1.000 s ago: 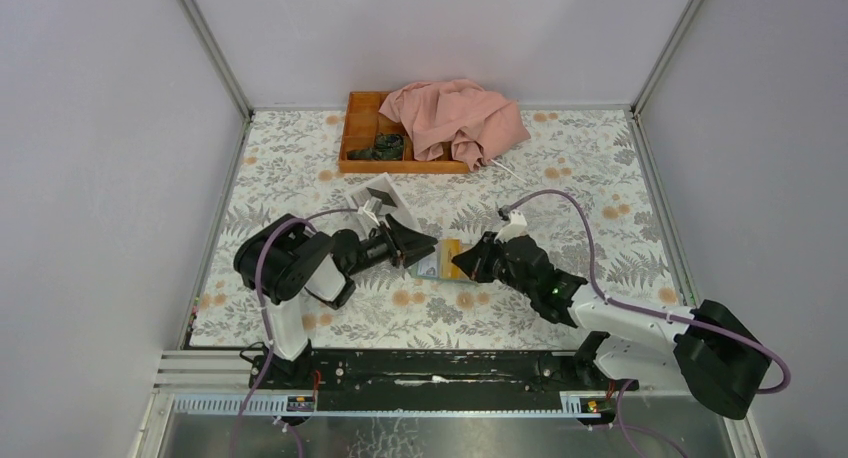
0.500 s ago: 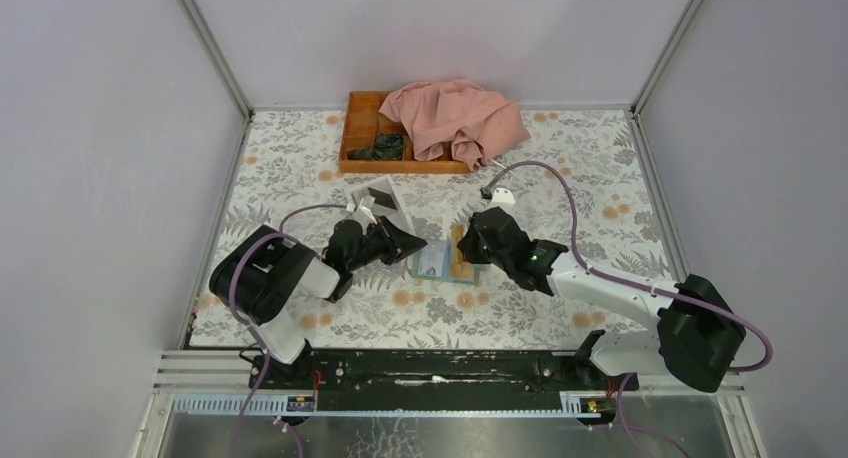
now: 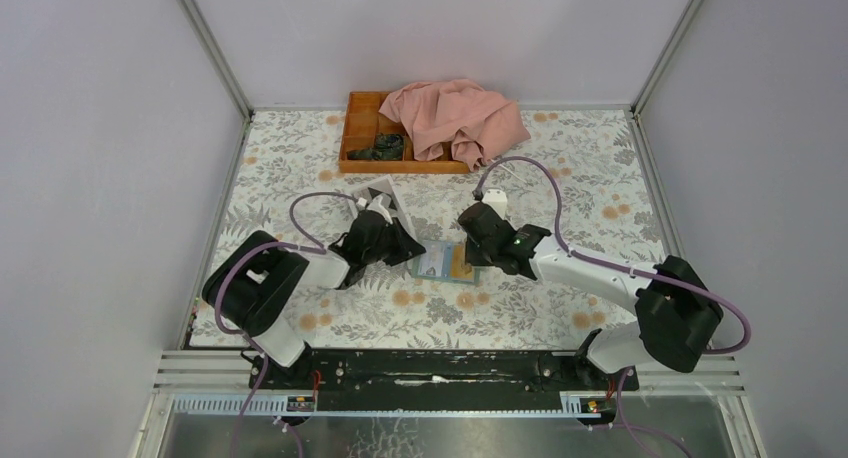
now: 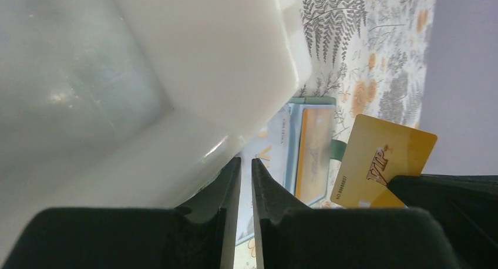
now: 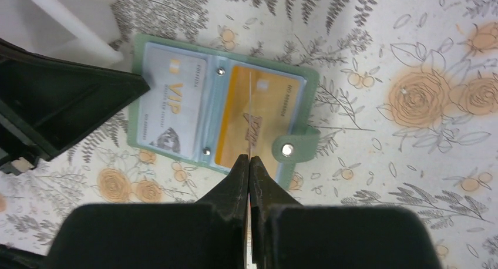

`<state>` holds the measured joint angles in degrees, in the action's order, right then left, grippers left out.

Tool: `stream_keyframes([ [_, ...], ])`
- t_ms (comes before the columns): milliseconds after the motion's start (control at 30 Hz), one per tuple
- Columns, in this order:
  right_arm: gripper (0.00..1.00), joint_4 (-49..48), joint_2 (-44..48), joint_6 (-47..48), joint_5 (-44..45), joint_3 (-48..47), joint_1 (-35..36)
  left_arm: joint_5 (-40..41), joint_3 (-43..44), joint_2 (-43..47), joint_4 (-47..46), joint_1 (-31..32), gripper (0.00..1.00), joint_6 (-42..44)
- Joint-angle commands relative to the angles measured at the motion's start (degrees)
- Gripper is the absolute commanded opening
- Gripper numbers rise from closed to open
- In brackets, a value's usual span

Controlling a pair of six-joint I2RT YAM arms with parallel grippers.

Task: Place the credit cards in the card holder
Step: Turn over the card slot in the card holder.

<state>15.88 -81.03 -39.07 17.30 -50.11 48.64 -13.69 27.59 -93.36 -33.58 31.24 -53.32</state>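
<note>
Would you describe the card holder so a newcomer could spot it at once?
On the flowered tablecloth, go to the middle, next to the white box. The card holder lies open there: a grey-green case with a snap tab, a pale card in one half and an orange card in the other, unlike the gold card pinched in the right hand.

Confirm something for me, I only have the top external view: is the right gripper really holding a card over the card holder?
Observer: Yes. The right gripper is shut on a gold VIP card, held edge-on over the open card holder.
Operator: Are the holder's pockets free?
Observer: Not the two facing up. The right wrist view shows a pale card in one and an orange card in the other.
</note>
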Motion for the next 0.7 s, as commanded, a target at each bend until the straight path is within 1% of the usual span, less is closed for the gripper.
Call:
stream_keyframes([
  [0, 0.00, 4.50, -0.53, -0.31, 3.73, -2.15, 0.22, 5.52, 3.42, 0.56, 8.88, 1.85, 0.18, 5.41],
  [233, 0.00, 5.13, 0.95, -0.95, 4.71, -0.31, -0.72, 10.65, 6.53, -0.16, 15.37, 4.37, 0.18, 7.82],
  [667, 0.00, 1.51, 5.69, -1.71, 3.46, 5.75, -2.91, 12.67, 7.30, -2.56, 17.15, 5.46, 0.18, 7.88],
])
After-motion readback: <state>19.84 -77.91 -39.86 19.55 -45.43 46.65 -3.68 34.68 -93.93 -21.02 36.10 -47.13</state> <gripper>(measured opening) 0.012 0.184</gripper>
